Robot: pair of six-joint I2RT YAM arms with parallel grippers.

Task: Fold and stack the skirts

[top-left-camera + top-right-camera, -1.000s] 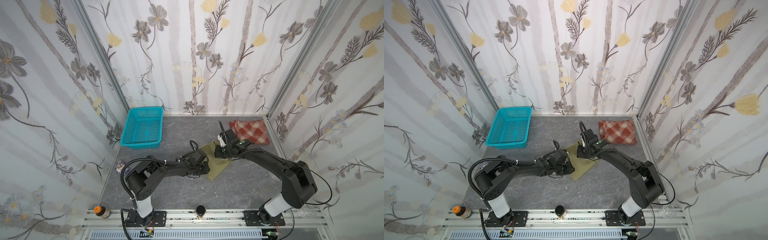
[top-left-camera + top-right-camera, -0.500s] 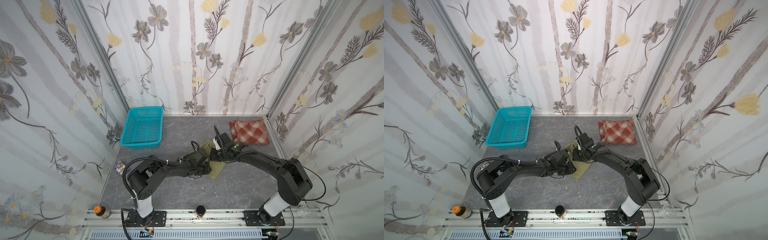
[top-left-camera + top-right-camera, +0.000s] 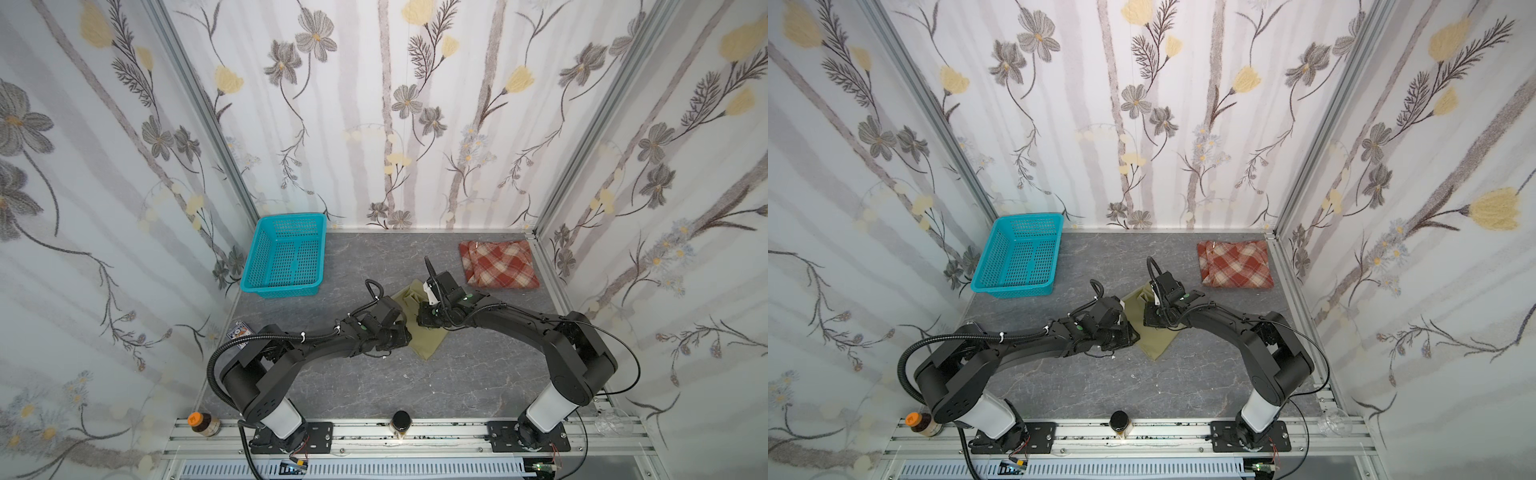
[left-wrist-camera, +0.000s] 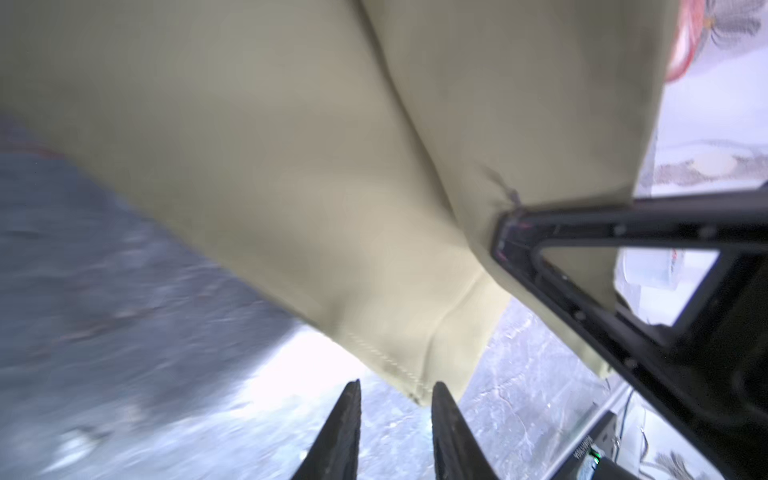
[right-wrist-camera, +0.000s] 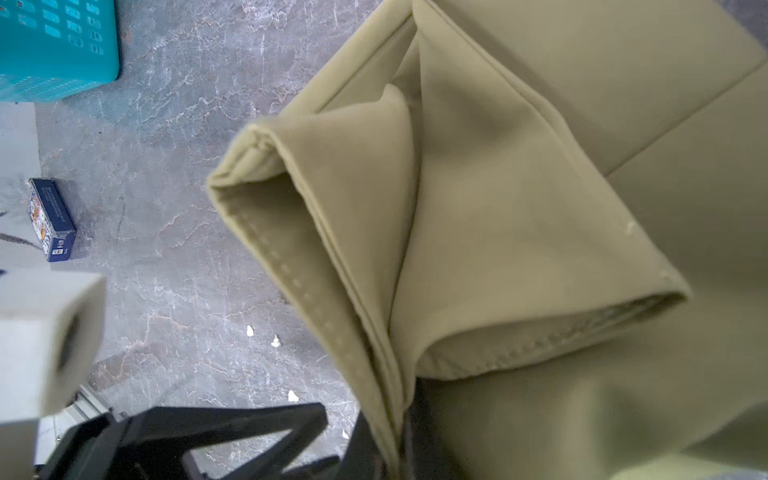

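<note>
The olive-green skirt (image 3: 430,343) (image 3: 1158,340) lies mid-table, partly under both grippers. My right gripper (image 3: 424,320) (image 3: 1148,320) (image 5: 395,457) is shut on a folded edge of it; layers of hemmed olive cloth (image 5: 498,232) run up out of its jaws. My left gripper (image 3: 404,336) (image 3: 1133,334) (image 4: 397,388) is low at the skirt's left side, open by a narrow gap; a stitched corner of the olive skirt (image 4: 415,374) hangs just past its tips. The plaid skirt (image 3: 500,266) (image 3: 1235,264) lies folded at the back right.
A turquoise basket (image 3: 291,218) (image 3: 1030,217) stands at the back left. A small blue box (image 3: 239,330) (image 5: 52,218) lies by the left wall. On the front rail stand a brown bottle (image 3: 203,422) and a dark jar (image 3: 401,422).
My right gripper has carried the olive skirt's edge leftward and forward, close to my left gripper. The left arm has drawn back to the left.
</note>
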